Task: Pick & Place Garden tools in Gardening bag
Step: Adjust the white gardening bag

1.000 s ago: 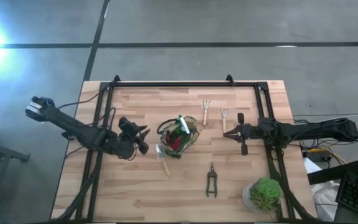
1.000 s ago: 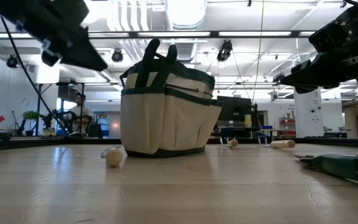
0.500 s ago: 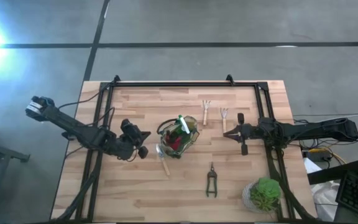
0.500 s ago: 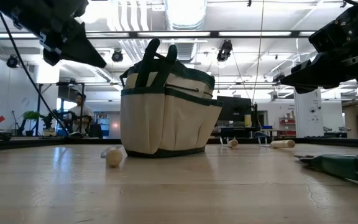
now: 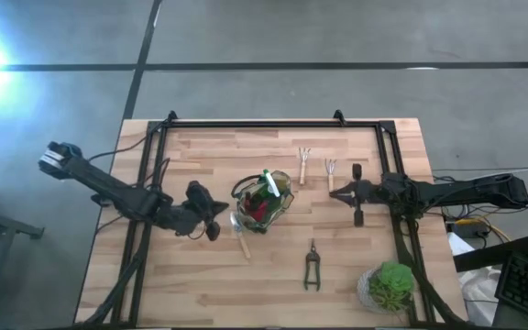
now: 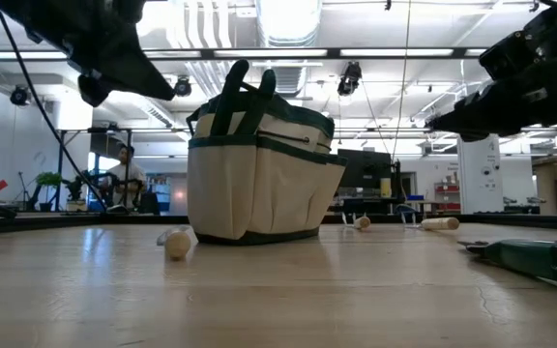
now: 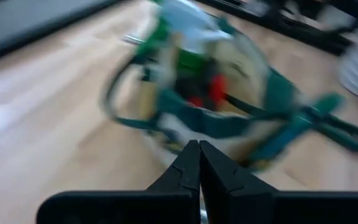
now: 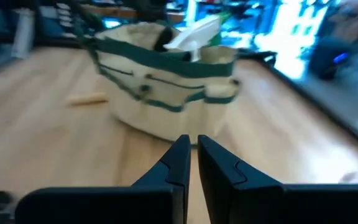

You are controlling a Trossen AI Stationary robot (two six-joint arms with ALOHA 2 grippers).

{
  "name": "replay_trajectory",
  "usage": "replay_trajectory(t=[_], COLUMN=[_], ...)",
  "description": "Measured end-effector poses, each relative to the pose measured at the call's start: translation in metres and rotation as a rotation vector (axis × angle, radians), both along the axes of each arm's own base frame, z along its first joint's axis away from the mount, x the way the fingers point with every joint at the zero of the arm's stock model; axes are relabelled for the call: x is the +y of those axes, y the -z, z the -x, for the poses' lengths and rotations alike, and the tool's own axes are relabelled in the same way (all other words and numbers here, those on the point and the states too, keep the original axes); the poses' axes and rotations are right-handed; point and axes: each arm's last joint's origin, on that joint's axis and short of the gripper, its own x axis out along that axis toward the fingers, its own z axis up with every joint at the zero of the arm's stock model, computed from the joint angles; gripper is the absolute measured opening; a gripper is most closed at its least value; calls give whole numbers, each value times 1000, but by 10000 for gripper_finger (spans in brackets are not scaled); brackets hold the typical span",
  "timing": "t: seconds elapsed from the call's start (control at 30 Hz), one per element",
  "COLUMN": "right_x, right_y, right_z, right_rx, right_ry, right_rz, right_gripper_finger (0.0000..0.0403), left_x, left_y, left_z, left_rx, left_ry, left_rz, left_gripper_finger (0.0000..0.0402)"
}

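L gripper (image 5: 216,214) fingers together, empty, just left of gardening bag (image 5: 262,199) at table centre. Trowel (image 5: 239,236) lies right beside my tips, on near-left side of bag; wooden handle points near, blade end tucked at bag base, long axis running near-far. L arm far closer than R. R gripper (image 5: 335,194) closed, nothing held, hovering right of bag, near two forks (image 5: 317,169). Vs a sec ago: L jaws were apart, now pinched; L arm crept right toward bag. R unchanged.
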Motion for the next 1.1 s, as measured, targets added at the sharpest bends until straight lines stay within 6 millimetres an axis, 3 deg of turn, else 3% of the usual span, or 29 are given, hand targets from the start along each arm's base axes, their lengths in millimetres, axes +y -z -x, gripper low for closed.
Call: replay_trajectory(t=[0.17,0.3,0.67,0.8,1.1], right_x=[-1,-1,0,0,-8], right_y=[-2,-10,-54,-60,-75], right_z=[0,-1,4,3,-18], right_rx=[-4,-89,-552,-562,-449], right_ry=[-7,-1,9,0,201], right_rz=[146,141,-48,-142,-20], right_gripper_finger=[27,27,27,27,18], left_x=[-13,-24,-43,-54,-66], left_y=[-1,-2,12,10,16], left_z=[-16,-33,-63,-66,-72], left_rx=[-35,-135,-135,-144,-124], left_ry=[269,428,474,501,516], left_rz=[-8,-50,-94,-89,-68], left_gripper_finger=[5,5,3,3,3])
